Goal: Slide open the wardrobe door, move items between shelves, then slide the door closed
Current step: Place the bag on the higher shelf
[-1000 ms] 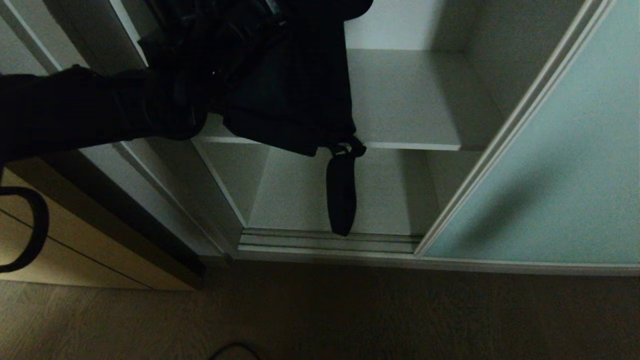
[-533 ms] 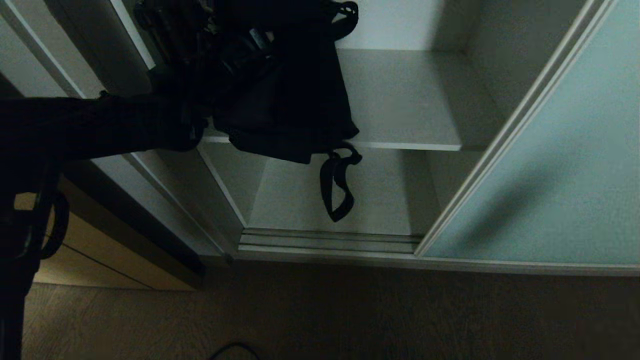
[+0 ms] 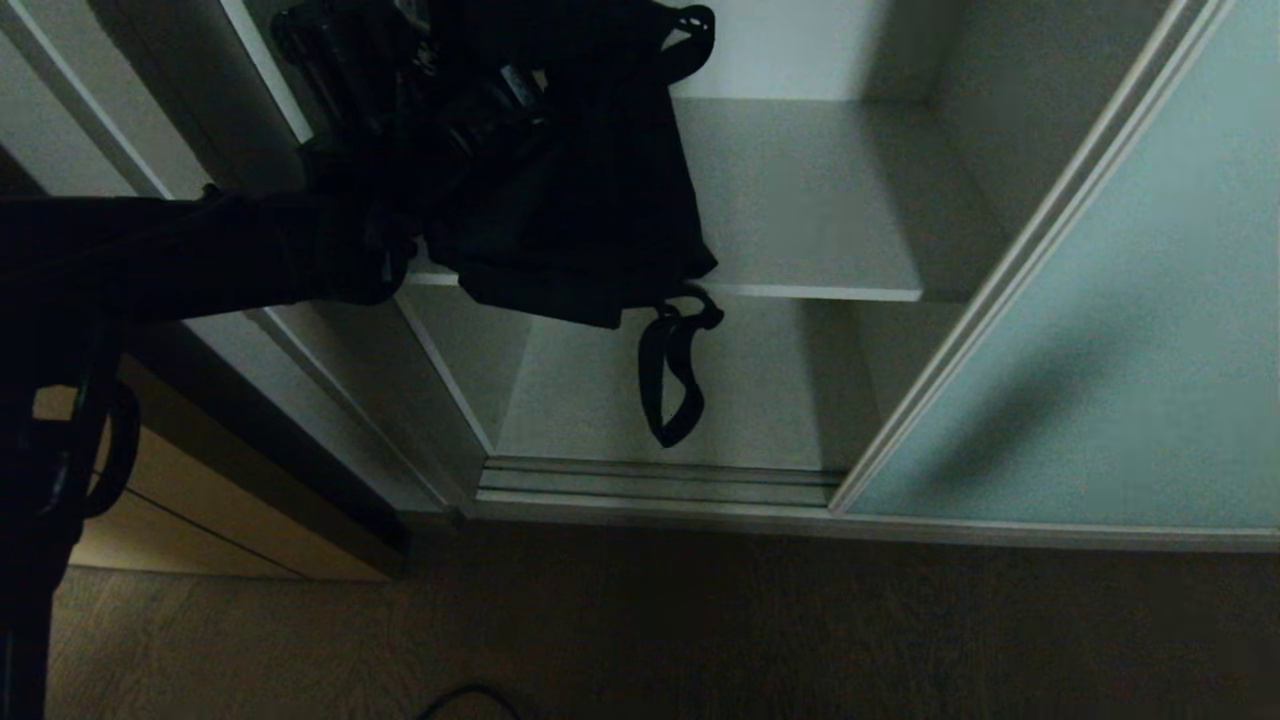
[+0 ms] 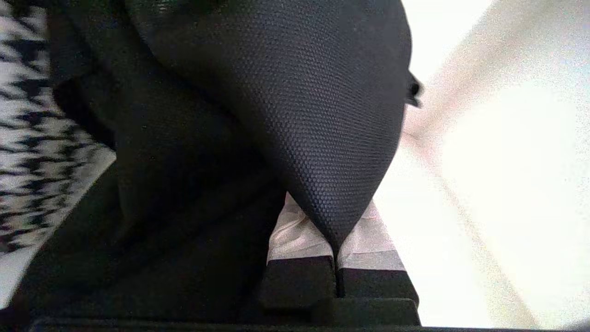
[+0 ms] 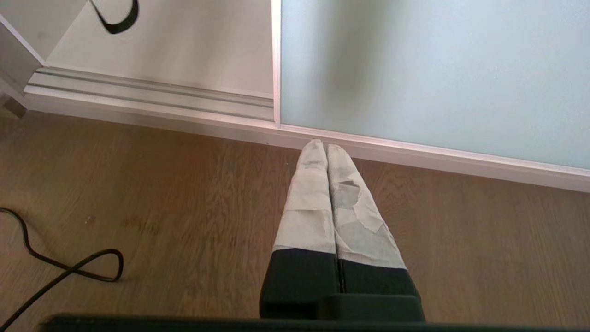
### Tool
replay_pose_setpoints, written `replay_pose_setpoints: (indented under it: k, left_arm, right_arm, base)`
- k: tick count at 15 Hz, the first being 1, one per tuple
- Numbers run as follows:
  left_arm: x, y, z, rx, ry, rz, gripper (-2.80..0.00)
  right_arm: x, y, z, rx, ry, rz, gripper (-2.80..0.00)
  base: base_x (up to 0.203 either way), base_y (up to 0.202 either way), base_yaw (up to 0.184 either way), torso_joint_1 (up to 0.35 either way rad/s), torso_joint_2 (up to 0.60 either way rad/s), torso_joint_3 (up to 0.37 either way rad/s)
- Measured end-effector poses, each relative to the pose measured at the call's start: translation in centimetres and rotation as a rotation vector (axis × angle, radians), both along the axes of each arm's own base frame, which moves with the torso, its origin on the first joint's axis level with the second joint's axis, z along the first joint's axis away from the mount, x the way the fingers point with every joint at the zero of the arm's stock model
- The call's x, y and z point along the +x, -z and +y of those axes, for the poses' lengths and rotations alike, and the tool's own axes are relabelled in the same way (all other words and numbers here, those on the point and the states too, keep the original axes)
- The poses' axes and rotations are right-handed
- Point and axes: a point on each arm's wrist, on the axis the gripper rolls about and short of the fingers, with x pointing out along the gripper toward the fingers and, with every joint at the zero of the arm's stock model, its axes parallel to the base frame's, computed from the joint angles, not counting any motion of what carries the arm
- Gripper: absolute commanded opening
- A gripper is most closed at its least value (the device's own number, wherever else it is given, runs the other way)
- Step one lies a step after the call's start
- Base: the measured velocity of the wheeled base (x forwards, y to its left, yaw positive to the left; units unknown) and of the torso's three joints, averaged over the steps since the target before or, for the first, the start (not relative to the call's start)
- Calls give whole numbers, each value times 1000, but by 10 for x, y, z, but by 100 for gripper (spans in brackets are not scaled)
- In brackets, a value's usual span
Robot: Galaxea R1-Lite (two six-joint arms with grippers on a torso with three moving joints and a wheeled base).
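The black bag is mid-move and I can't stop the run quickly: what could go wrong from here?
1. The left end effector pinches only a narrow fold of the black bag, so the fabric might slip out.
2. The bag's strap loop dangles below the shelf front edge and could snag there.
3. The houndstooth bag lies close beside the black bag and might get dragged along.

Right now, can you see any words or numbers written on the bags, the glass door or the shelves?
None: no word, number or label shows anywhere.
The floppy black fabric bag, pinched in the left gripper, is plain.
The black-and-white houndstooth bag shows only its pattern.
The frosted blue-green glass sliding door and the pale grey-white shelf are blank.
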Motion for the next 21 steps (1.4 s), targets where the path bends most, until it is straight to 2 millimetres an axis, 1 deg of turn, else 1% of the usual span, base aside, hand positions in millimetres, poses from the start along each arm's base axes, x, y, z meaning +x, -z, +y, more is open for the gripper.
replay_pose_setpoints:
  k: [3,6,8,16,21]
  left_arm:
    - [-8,-8,-4,39,-50,-52,-280]
    - [-30,-27,-22,39,-23,-176,-280]
    - [-41,-34,-32,79,-19,-222,-280]
    - [-54,-38,-52,60,27,-265,-280]
    - [-58,-38,-58,69,38,-277,-280]
  right_arm:
    - [0,0,0,0,0,0,-280]
    - [0,0,0,0,0,0,-280]
    - [0,0,0,0,0,0,-280]
    - [0,0,0,0,0,0,-280]
    - [0,0,0,0,0,0,-280]
  base:
    - [0,0,0,0,0,0]
    - [0,0,0,0,0,0]
    - [0,0,0,0,0,0]
    - [0,0,0,0,0,0]
    - [182,0,1,1,3,3]
